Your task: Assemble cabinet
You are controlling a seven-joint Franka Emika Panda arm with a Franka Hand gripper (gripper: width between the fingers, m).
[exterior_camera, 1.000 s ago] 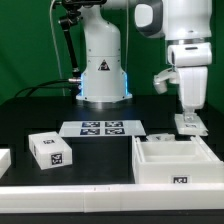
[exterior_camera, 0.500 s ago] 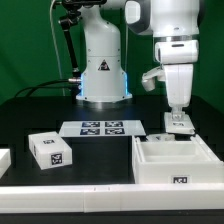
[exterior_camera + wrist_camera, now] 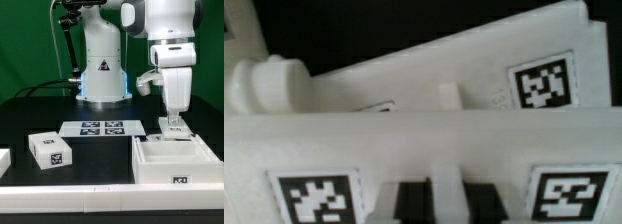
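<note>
The cabinet (image 3: 155, 170) sits at four o'clock in the exterior view, my gripper (image 3: 173, 127) at its twelve o'clock wall. The jaws already grip a white piece.

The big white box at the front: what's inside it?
Inside the cabinet only bare white floor and walls show. Its front wall hides the nearest floor, and the gripper covers none of the rear rim.
</note>
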